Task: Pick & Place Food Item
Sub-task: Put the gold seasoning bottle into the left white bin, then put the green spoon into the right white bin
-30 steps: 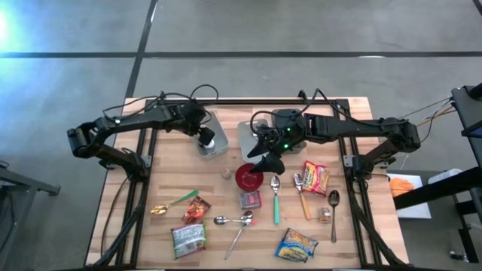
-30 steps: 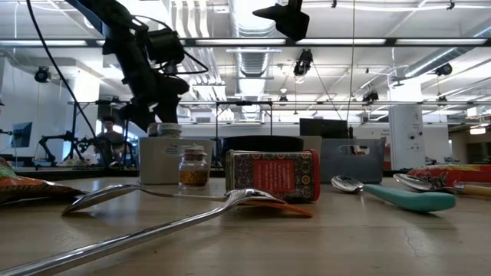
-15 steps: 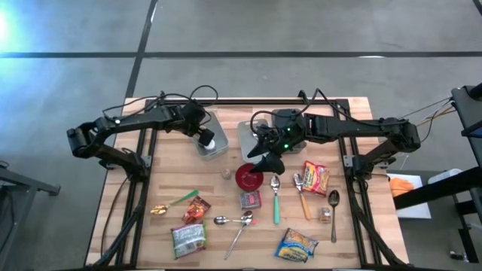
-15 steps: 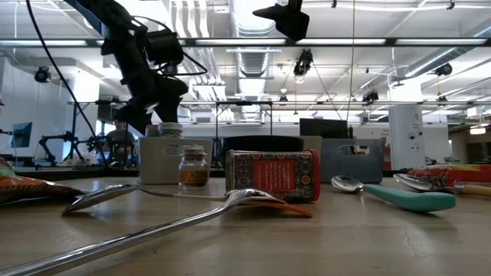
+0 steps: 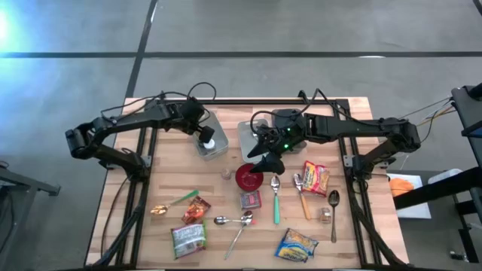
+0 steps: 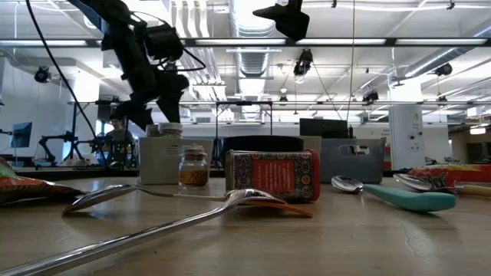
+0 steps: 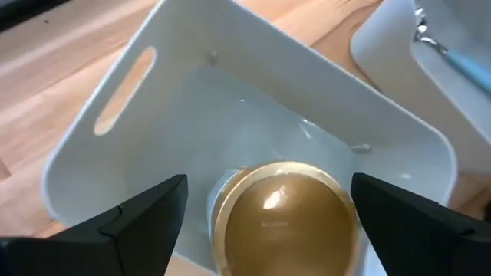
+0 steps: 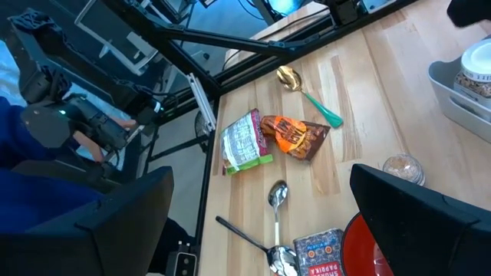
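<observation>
- High view: the left gripper (image 5: 202,129) hangs over the white bin (image 5: 219,147) at the table's (image 5: 166,184) far left-centre. A pale disc shows inside the bin, as it did a moment ago. The fingers have parted, so the jar appears to be released and the placing step essentially done. The right gripper (image 5: 265,159) waits over the red bowl (image 5: 245,178) near the table's middle, unchanged, fingers spread.
- Low view: the left gripper (image 6: 153,103) stands just above the bin (image 6: 161,159), slightly higher than half a second earlier; only the jar's pale top edge (image 6: 169,130) shows over the bin's rim.
- Left wrist view: the two fingers (image 7: 138,222) are spread wide to either side of the jar (image 7: 286,217) and apart from it. The jar stands upright on the bin's (image 7: 115,153) floor, with a round, glossy gold lid and a pale body beneath. A second bin (image 7: 399,61) lies beside.
- Right wrist view: the fingers (image 8: 414,211) are wide apart with nothing between them; snack packets (image 8: 265,138), a green-handled spoon (image 8: 307,92) and a small spice jar (image 8: 400,167) lie on the table beyond.
</observation>
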Controlling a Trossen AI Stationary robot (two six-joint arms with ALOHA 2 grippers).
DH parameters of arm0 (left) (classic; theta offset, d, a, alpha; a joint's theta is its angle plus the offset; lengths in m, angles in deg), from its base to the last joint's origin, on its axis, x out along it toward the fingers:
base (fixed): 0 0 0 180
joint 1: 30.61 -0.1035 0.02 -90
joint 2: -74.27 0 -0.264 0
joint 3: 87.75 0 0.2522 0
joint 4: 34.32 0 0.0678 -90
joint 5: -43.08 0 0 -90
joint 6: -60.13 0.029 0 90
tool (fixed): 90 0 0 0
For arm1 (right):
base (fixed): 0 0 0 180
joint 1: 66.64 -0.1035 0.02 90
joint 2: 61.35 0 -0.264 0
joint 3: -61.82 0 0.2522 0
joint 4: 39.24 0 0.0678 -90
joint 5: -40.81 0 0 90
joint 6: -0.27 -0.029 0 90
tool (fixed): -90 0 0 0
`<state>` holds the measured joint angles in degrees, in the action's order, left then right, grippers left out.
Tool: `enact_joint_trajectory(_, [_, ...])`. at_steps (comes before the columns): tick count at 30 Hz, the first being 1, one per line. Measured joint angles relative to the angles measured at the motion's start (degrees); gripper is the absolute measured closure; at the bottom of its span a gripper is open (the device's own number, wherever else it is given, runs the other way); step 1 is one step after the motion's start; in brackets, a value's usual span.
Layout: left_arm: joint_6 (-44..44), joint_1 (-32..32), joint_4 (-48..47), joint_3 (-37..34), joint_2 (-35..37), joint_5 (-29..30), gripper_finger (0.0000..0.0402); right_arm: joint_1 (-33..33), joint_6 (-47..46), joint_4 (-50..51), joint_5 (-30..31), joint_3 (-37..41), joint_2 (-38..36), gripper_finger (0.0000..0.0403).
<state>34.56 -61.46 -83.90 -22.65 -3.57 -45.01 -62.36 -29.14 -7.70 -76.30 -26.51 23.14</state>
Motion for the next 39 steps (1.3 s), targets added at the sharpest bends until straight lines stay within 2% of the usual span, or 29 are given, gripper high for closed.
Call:
enact_joint_trajectory(10, [3.1,0.55,-11.86,7.96,3.28,0.2,0.0031,-0.02,1.03,-0.15,0.0,0.0,0.0,0.0012])
enact_joint_trajectory(17, [4.31,6.76,-19.58,11.76,9.87,0.2,0.0057,0.09,2.39,-0.12,1.08,0.0,0.0,0.0012])
enact_joint_trajectory(21, [-0.79,13.76,-20.65,11.21,14.56,0.18,0.0082,0.13,3.5,-0.13,2.03,0.0,0.0,0.0012])
enact_joint_trajectory(26, [-9.27,26.2,-24.42,11.07,16.59,1.1,0.0104,0.13,3.54,-0.19,2.24,0.0,0.0,0.0012])
enact_joint_trajectory(33, [-14.12,46.72,-31.52,10.88,13.06,7.23,0.0108,0.13,2.31,-0.37,3.48,0.0,0.0,0.0012])
enact_joint_trajectory(39, [-21.12,57.35,-32.16,9.85,8.6,7.28,0.0108,0.13,-0.07,-0.59,3.52,0.0,0.0,0.0012])
